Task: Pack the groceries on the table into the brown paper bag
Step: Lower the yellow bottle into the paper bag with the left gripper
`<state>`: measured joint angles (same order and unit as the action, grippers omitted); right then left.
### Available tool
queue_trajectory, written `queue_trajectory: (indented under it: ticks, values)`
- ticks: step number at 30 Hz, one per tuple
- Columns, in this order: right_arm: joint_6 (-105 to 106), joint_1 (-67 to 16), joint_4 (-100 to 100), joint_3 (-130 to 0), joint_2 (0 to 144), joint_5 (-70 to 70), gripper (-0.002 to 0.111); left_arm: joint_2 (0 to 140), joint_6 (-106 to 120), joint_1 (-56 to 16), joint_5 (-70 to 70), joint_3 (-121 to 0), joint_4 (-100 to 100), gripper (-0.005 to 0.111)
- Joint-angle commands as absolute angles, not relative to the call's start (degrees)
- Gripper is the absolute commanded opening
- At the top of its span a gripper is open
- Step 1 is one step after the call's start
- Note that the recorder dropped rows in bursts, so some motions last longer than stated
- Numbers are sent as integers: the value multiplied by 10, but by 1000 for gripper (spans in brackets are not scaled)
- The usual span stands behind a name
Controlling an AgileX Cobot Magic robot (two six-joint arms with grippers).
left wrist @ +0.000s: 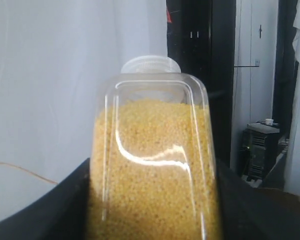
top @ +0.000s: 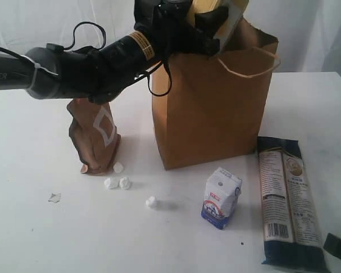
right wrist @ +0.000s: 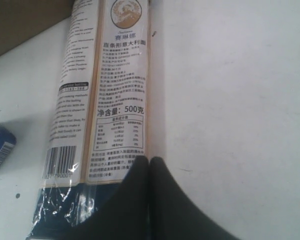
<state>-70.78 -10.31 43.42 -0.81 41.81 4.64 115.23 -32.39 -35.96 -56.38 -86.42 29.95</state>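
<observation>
My left gripper point(top: 194, 27) reaches across above the open top of the brown paper bag point(top: 210, 108), shut on the yellow white-capped bottle point(top: 215, 5). In the left wrist view the bottle point(left wrist: 150, 130) fills the space between the dark fingers point(left wrist: 65, 205) of that gripper point(left wrist: 152, 161). The long dark noodle packet point(top: 287, 199) lies flat to the right of the bag. My right gripper point(right wrist: 150, 162) is shut and empty at the packet's point(right wrist: 110, 90) near end. The white-blue carton point(top: 221, 197) stands in front of the bag, the brown foil pouch point(top: 95, 136) to its left. Jar and can are out of view.
The white table point(top: 40, 233) carries a few small white crumpled bits point(top: 118, 182) and a scrap point(top: 54, 198) in front of the pouch. The right gripper point(top: 338, 248) shows at the table's near right corner. A pale cord handle point(top: 256, 62) hangs over the bag's rim.
</observation>
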Motion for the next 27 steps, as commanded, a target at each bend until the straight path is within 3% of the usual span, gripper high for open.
queue_trajectory:
  ticks: [1,4,8,27]
  values:
    - [-709,-97,433,-6,416,47,0,1136,-362,-360,-588,-874,288,61]
    - [-709,-97,433,-6,416,47,0,1136,-362,-360,-575,-874,288,78]
    - [-709,-97,433,-6,416,47,0,1136,-362,-360,-568,-874,289,89]
    - [-709,-97,433,-6,416,47,0,1136,-401,-360,-574,-874,297,90]
